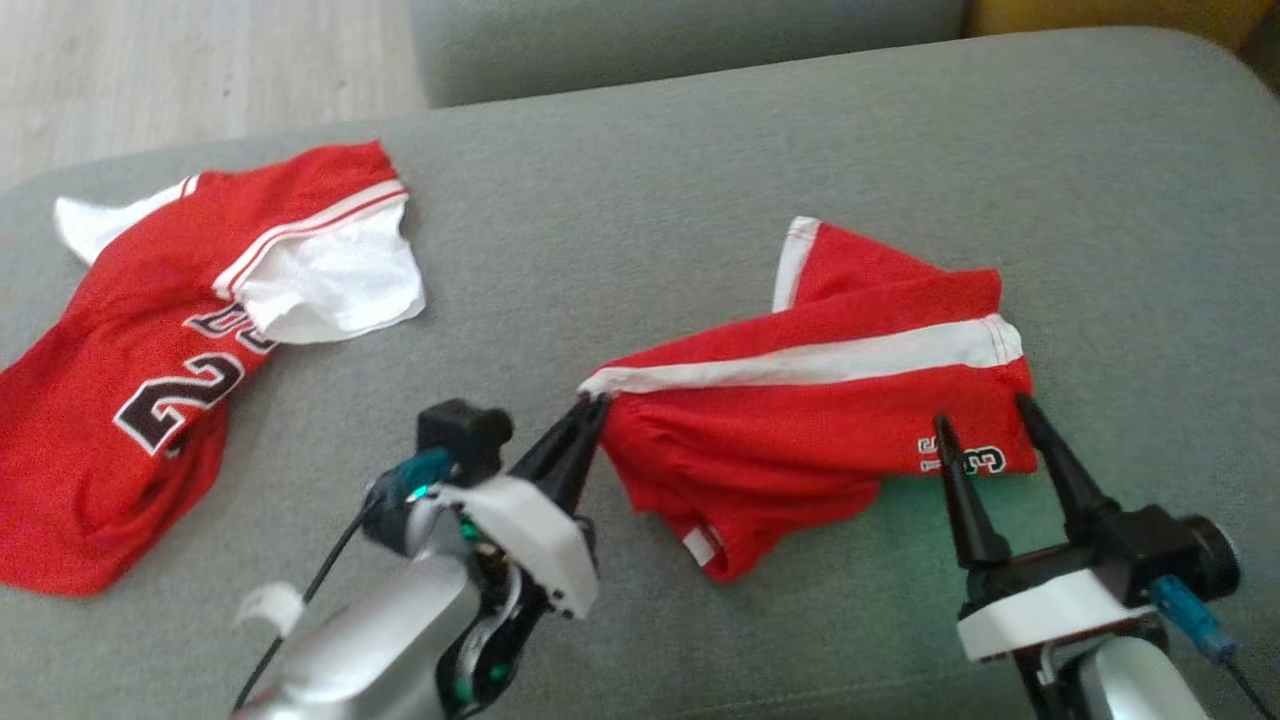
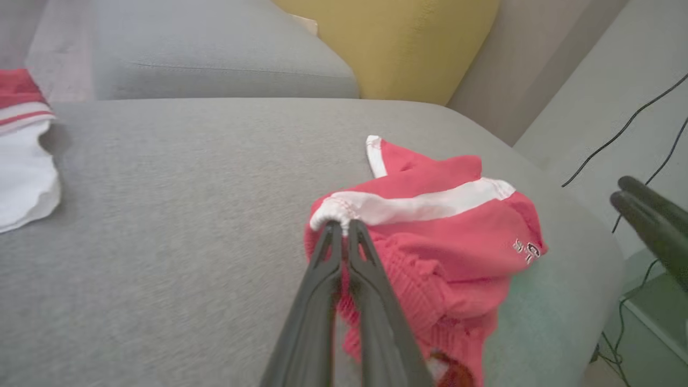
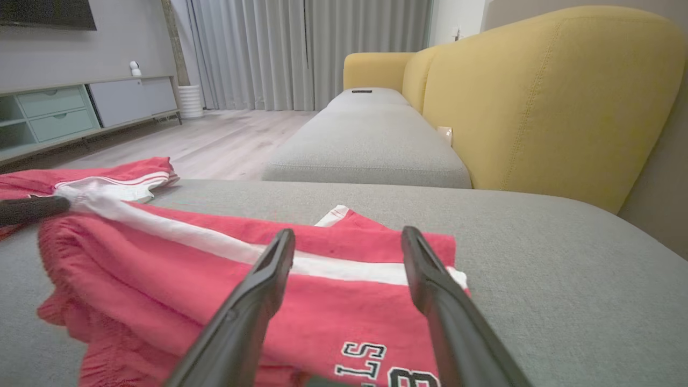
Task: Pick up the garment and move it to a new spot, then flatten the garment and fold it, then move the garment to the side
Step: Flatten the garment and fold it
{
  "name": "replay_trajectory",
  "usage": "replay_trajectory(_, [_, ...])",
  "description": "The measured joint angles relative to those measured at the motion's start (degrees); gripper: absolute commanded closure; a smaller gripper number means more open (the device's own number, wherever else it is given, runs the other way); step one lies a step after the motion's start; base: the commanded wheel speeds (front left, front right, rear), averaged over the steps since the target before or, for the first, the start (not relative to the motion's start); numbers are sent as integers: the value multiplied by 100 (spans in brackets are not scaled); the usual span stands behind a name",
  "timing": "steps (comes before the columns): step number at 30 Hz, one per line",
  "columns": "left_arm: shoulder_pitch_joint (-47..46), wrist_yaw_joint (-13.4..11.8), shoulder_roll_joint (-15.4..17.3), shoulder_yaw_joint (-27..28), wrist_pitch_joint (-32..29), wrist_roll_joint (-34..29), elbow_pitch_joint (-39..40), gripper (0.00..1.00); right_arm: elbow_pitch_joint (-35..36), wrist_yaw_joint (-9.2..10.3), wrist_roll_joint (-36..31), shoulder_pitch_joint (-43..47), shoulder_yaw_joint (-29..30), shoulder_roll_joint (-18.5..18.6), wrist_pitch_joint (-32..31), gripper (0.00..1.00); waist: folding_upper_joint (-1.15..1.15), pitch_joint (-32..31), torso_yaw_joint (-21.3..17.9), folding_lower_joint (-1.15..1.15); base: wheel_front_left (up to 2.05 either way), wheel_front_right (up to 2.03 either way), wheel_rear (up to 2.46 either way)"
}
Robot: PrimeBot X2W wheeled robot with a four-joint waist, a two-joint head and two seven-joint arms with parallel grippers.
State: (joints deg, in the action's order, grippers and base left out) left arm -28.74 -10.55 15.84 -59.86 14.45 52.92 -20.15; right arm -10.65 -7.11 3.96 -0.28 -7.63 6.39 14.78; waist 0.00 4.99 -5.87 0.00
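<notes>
Shorts, red with white stripe, crumpled on grey cushion, left gripper fingers pinched on their white corner, right gripper fingers spread wide over lettered hem, holding nothing

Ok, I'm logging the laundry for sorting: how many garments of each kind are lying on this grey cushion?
Red shorts: 1
Red jersey: 1
Total: 2 garments

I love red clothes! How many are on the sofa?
2. The red jersey lies at the left; the red shorts lie at the right, pinched by the left pincer.
</notes>
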Motion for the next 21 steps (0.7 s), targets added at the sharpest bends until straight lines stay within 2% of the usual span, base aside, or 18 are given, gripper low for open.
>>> replay_trajectory(2, [247,-88,108,229,1,-359,151,100,-3,0,9,-1,70,40,0,0,0,70,93,0,0,0,0])
replay_trajectory(6, [562,-71,308,664,1,-813,366,100,-182,0,88,-24,208,141,0,0,0,176,273,0,0,0,0])
replay_trajectory(10, [751,-5,417,925,1,-1138,412,100,-764,0,296,-226,274,159,0,0,0,266,426,0,0,0,0])
replay_trajectory(15, [748,108,375,1072,1,-1361,414,100,-1817,0,587,-954,258,337,-119,0,0,323,573,0,0,0,0])
replay_trajectory(21, [749,255,194,1094,1,-1537,367,100,-2409,0,1249,-1765,-24,533,-766,0,0,345,622,0,0,0,0])
